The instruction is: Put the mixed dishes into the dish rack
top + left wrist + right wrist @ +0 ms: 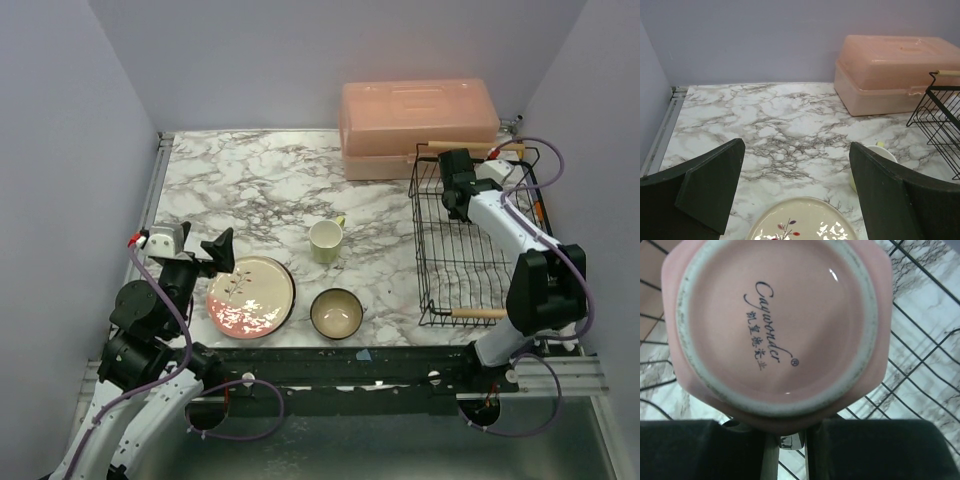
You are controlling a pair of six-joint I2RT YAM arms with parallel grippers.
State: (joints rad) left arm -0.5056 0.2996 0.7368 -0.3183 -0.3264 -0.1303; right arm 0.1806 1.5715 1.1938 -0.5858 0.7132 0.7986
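Top external: right arm (505, 225) with pink cup (777, 325) over dish rack (478, 313)

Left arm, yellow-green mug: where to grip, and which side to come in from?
Probably the rim on its near-left side, from above, fingers straddling the wall. The mug stands upright, mouth open upward, and its handle points far-right, so that wall is bare. The bowl sits nearer, apart from it. The left gripper is open.

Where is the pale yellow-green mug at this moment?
In the top view, the pale yellow-green mug stands mid-table, left of the dish rack, just beyond the floral plate and the bowl.
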